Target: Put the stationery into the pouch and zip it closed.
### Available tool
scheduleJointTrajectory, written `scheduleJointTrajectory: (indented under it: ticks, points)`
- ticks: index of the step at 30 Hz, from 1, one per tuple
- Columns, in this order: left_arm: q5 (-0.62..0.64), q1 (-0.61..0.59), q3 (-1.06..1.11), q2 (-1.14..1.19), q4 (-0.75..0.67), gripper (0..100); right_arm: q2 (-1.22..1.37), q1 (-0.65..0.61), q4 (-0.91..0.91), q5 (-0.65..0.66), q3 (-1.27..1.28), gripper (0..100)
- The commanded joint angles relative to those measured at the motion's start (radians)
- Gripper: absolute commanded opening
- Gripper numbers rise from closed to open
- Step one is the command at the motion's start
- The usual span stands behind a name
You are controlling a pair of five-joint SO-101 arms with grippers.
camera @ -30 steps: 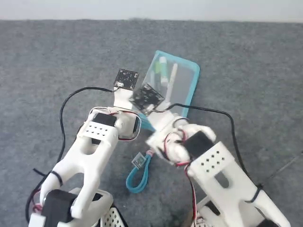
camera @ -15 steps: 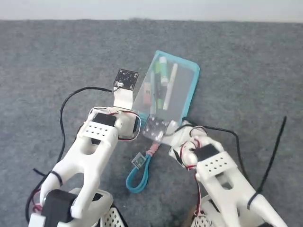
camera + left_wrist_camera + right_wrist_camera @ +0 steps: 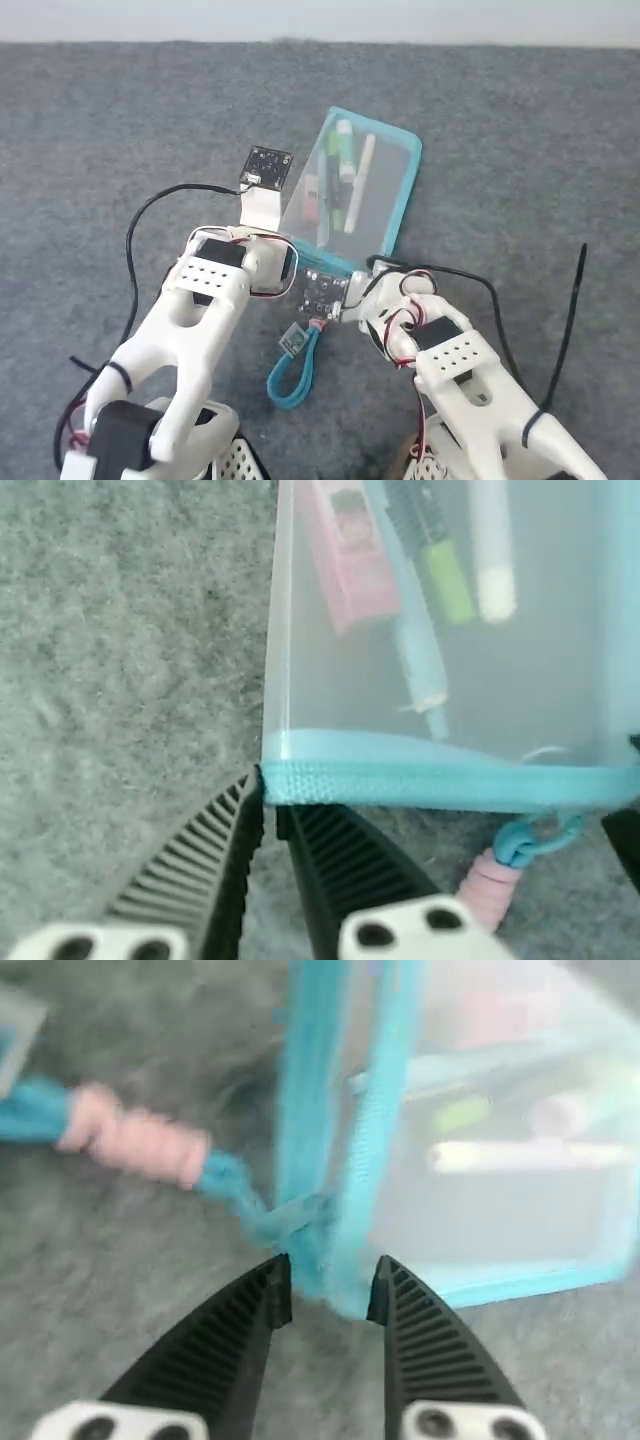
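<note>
While left tool pinches pouch corner; right tool straddles zipper

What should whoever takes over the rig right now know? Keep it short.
Left gripper: fingers pinched on the pouch at one corner of its zip edge.
Right gripper: fingers open, straddling the other end of the zip edge, beside the pull cord with its pink bead.
Stationery: inside the pouch, which lies on the grey table.
Done: loading.
Left: I cannot tell whether the zip is fully shut. Check it, finish the pull if needed, then release.
</note>
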Motion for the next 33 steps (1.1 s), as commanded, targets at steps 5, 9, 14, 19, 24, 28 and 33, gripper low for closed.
scheduleJointTrajectory:
  ticks: [5, 9, 14, 19, 24, 28, 33]
  points:
    - [-0.009, 0.002, -0.056, -0.023, 0.008, 1, -0.033, 0.005, 0.107, 0.041, -0.006, 15.4]
    - [-0.009, 0.003, -0.059, -0.023, 0.028, 1, -0.024, 0.012, 0.050, 0.041, 0.002, 15.4]
    - [-0.057, 0.005, -0.140, -0.032, 0.181, 1, -0.024, 0.056, -0.064, 0.032, 0.031, 15.4]
    - [-0.110, 0.006, -0.191, -0.032, 0.287, 1, -0.035, 0.081, -0.156, -0.043, 0.031, 15.2]
    - [-0.133, 0.012, -0.232, -0.032, 0.373, 1, -0.025, 0.077, -0.203, -0.043, 0.031, 15.1]
    - [-0.155, 0.049, -0.240, -0.034, 0.414, 1, -0.025, 0.079, -0.239, -0.043, 0.031, 15.1]
    - [-0.181, 0.086, -0.242, -0.034, 0.446, 1, -0.025, 0.074, -0.282, -0.038, 0.023, 11.7]
